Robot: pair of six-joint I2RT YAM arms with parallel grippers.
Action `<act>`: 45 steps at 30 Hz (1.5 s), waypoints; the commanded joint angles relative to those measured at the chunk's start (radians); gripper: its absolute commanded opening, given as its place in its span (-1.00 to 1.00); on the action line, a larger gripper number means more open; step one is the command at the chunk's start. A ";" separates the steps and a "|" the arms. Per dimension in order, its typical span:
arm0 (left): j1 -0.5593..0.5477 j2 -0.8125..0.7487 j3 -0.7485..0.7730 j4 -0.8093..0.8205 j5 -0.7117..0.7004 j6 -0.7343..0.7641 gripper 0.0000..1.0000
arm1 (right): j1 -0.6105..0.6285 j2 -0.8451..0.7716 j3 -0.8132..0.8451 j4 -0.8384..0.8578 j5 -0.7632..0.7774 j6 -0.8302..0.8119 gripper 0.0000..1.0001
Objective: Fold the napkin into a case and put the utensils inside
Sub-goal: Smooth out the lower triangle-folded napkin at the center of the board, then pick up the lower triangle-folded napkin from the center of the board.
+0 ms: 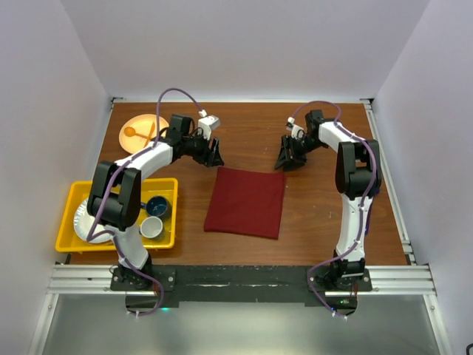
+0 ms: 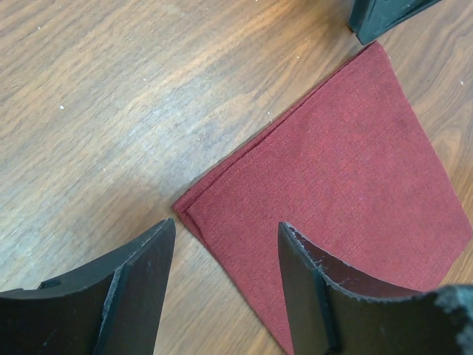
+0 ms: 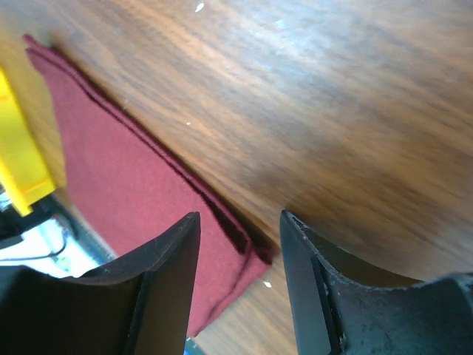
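Straddling the far-left corner of the large dark red folded cloth napkin (image 1: pixel 245 201), the left gripper (image 1: pixel 215 157) has its black fingers apart, with nothing clamped. The right gripper (image 1: pixel 287 161), likewise parted, brackets the far-right corner. The napkin lies flat mid-table on the brown wooden tabletop (image 1: pixel 325 214), right of a yellow plastic tray (image 1: pixel 89 244).

The table (image 1: pixel 325 214) is of brown wood with visible grain. Near the centre of the frame lies the napkin (image 1: pixel 246 201), dark red and folded to a flat, almost square shape. An orange plate (image 1: pixel 140 122) sits at the upper left, and a yellow tray (image 1: pixel 66 222) at the left edge, lower down.
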 commanded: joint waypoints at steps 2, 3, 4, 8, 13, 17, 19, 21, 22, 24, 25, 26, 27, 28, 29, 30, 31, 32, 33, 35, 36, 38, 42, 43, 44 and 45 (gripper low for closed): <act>0.019 -0.016 -0.011 0.002 0.007 -0.002 0.25 | 0.001 0.014 0.013 -0.129 -0.033 -0.073 0.14; 0.020 -0.019 -0.020 0.006 0.008 -0.005 0.25 | 0.000 0.005 0.005 -0.135 -0.028 -0.078 0.19; 0.022 -0.020 -0.024 0.008 0.010 -0.010 0.25 | -0.003 -0.016 -0.004 -0.136 -0.007 -0.083 0.25; 0.022 -0.027 -0.042 0.028 0.012 -0.021 0.26 | -0.023 -0.058 -0.032 -0.137 0.073 -0.083 0.44; 0.023 -0.028 -0.050 0.043 0.013 -0.030 0.26 | -0.037 -0.104 -0.076 -0.091 0.139 -0.046 0.43; 0.025 -0.022 -0.050 0.048 0.018 -0.030 0.27 | -0.027 -0.093 -0.127 -0.068 0.079 0.031 0.30; 0.029 -0.020 -0.050 0.048 0.022 -0.030 0.28 | -0.017 -0.093 -0.141 -0.030 0.067 0.058 0.26; 0.034 -0.019 -0.050 0.046 0.021 -0.030 0.28 | -0.004 -0.079 -0.139 0.007 0.058 0.072 0.22; 0.039 -0.019 -0.050 0.045 0.025 -0.031 0.28 | 0.000 -0.070 -0.130 0.015 0.056 0.083 0.18; 0.043 -0.016 -0.048 0.042 0.030 -0.031 0.28 | 0.003 -0.034 -0.116 0.024 0.042 0.089 0.14; 0.051 -0.016 -0.047 0.037 0.031 -0.031 0.28 | 0.003 -0.021 -0.096 0.024 0.038 0.087 0.08; 0.052 -0.014 -0.045 0.036 0.031 -0.031 0.28 | 0.001 -0.012 -0.087 0.024 0.033 0.086 0.04; 0.057 -0.014 -0.044 0.035 0.035 -0.030 0.28 | 0.000 0.003 -0.078 0.022 0.024 0.086 0.00; 0.063 -0.013 -0.044 0.032 0.033 -0.030 0.28 | 0.001 0.008 -0.059 0.022 0.015 0.084 -0.10; 0.066 -0.011 -0.042 0.029 0.035 -0.030 0.28 | 0.001 0.014 -0.050 0.021 0.006 0.084 -0.17; 0.071 -0.010 -0.042 0.026 0.038 -0.030 0.28 | 0.001 0.016 -0.044 0.021 -0.004 0.083 -0.22; 0.078 -0.008 -0.042 0.028 0.035 -0.030 0.28 | 0.000 0.014 -0.036 0.021 -0.007 0.078 -0.28; 0.080 -0.005 -0.042 0.028 0.035 -0.030 0.28 | 0.001 0.013 -0.033 0.018 -0.010 0.075 -0.42; 0.085 -0.004 -0.040 0.032 0.035 -0.031 0.28 | 0.001 0.013 -0.030 0.018 -0.017 0.071 -0.49; 0.094 0.007 -0.033 0.034 0.033 -0.030 0.28 | -0.002 0.005 -0.016 0.016 -0.033 0.055 -0.66; 0.097 0.010 -0.030 0.039 0.033 -0.030 0.28 | 0.000 0.005 -0.009 0.016 -0.039 0.035 -0.73; 0.106 0.025 -0.008 0.037 0.038 -0.012 0.28 | 0.000 0.000 0.016 0.016 -0.068 0.011 -0.95; 0.111 0.052 0.038 0.008 0.083 0.079 0.28 | 0.010 -0.021 0.043 -0.007 -0.114 -0.116 -1.00; 0.111 0.059 0.048 0.003 0.093 0.120 0.28 | 0.021 -0.027 0.043 -0.022 -0.126 -0.142 -1.00; 0.111 0.064 0.053 0.000 0.102 0.145 0.31 | 0.027 -0.039 0.040 -0.031 -0.131 -0.167 -1.00; 0.111 0.071 0.076 -0.029 0.117 0.174 0.32 | 0.032 -0.047 0.033 -0.039 -0.133 -0.211 -1.00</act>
